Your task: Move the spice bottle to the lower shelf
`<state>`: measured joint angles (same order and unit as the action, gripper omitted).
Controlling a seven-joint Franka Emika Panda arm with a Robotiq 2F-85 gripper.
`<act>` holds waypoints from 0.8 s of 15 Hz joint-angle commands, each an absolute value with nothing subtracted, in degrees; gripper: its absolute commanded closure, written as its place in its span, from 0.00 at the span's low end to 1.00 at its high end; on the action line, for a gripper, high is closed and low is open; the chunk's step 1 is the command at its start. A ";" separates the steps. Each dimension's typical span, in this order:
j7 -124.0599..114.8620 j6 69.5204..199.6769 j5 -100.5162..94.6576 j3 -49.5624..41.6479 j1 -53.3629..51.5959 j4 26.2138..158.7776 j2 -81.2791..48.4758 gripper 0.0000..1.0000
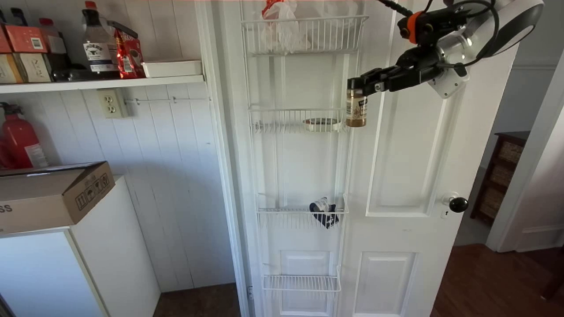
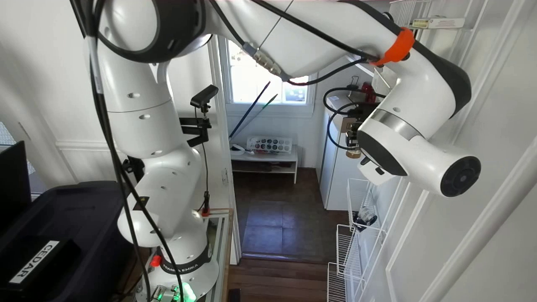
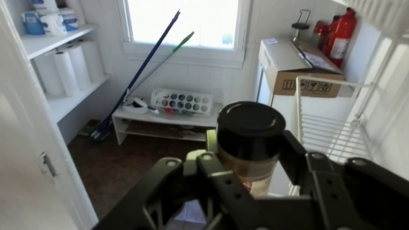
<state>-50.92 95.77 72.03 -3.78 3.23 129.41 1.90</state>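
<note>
At the lower left of an exterior view, a cardboard box point(image 1: 39, 202) rests on a white cabinet point(image 1: 116, 246), well apart from the work. At lower centre hangs the lower shelf point(image 1: 282, 211), a shallow wire basket; a dark-and-white item point(image 1: 325, 219) lies tilted at its right end, so setting down left of it seems wiser. Above, mid-frame, the second tier point(image 1: 282, 109) bears a low round object point(image 1: 322, 125) toward its right side. Just right of that tier, well above the lower shelf, is the spice bottle point(image 1: 357, 105); whether bottle and tier touch I cannot tell. It is upright in mid-air, long axis close to vertical, black cap point(image 3: 251, 119) up, base down. Toward the upper right, the tool point(image 3: 250, 145) points left and slightly down, clasped on the bottle: the wrist view has one of its fingers point(image 3: 211, 140) on each side, at about cap height. Pinching so high likely leaves the body free to dip behind the basket's rim, and this sideways reach probably keeps the tool from fouling the tier above.
</note>
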 commanded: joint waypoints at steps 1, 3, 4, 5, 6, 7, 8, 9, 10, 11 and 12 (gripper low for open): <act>-51.91 92.54 62.28 -4.99 4.97 127.38 1.60 0.75; -50.92 90.91 58.33 -6.18 6.18 126.90 0.73 0.75; -50.54 90.52 57.01 -6.85 6.83 126.92 0.24 0.75; -50.28 90.76 56.28 -7.39 7.34 127.28 -0.07 0.75; -49.88 91.31 55.64 -7.85 7.77 127.68 -0.41 0.75; -49.64 91.99 55.16 -8.24 8.15 128.24 -0.96 0.75; -48.89 92.87 55.21 -8.55 8.42 128.90 -1.49 0.75; -48.21 94.11 55.69 -8.77 8.55 129.70 -2.09 0.75; -47.59 94.44 56.28 -9.01 8.70 130.24 -2.79 0.75; -46.71 95.45 56.77 -9.17 8.67 130.90 -3.61 0.75; -46.21 96.44 57.21 -9.31 8.62 131.49 -4.48 0.75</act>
<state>-48.45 94.16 56.48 -9.12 8.49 129.77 -2.87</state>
